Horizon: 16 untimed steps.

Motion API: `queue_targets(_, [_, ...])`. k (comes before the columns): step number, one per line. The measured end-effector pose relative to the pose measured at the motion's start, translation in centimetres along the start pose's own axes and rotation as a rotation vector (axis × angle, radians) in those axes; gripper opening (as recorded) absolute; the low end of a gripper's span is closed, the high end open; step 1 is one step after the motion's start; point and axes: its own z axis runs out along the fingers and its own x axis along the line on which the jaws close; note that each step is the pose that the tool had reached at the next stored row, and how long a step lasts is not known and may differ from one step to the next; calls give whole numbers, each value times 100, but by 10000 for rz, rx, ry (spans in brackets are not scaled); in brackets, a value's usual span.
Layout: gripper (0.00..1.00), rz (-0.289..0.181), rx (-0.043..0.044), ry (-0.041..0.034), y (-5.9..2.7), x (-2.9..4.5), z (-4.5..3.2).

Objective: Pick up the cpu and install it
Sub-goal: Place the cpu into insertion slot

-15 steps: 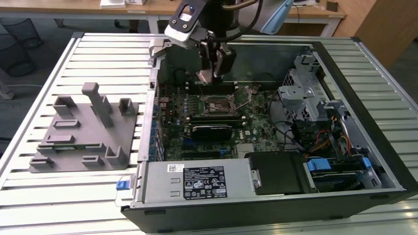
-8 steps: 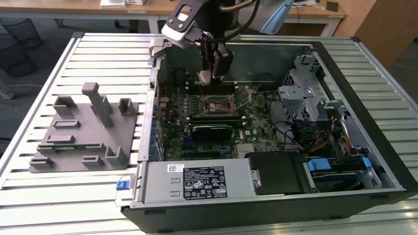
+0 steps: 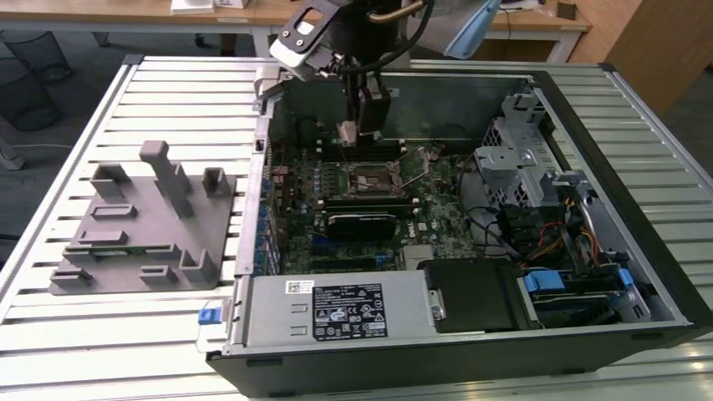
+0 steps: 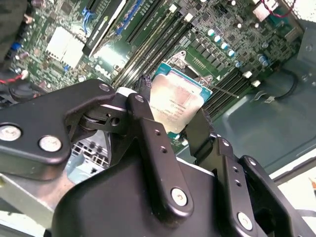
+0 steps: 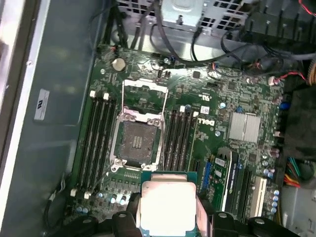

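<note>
My gripper hangs inside the open computer case, shut on the cpu, a small flat square chip with a pale silver top. In both wrist views the cpu sits between the black fingers, clamped on two opposite edges. The processor socket on the green motherboard lies bare, its metal load plate swung up. The cpu is held above the board, a short way off the socket toward the case's rear wall.
A grey fixture lies on the slatted table at the exterior view's left of the case. Inside the case sit a silver box with a label, a black ribbed module, a drive cage and loose cables. Memory slots flank the socket.
</note>
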Motion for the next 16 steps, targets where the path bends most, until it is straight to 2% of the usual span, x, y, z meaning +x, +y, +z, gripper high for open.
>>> queue_targets(2, [53, 229, 5, -12, 3, 5, 4])
queue_targets(5, [53, 332, 6, -15, 24, 35, 19])
queue_targets(12, [53, 341, 115, -2, 168, 117, 86])
queue_targets(16, [53, 349, 155, 2, 250, 169, 152])
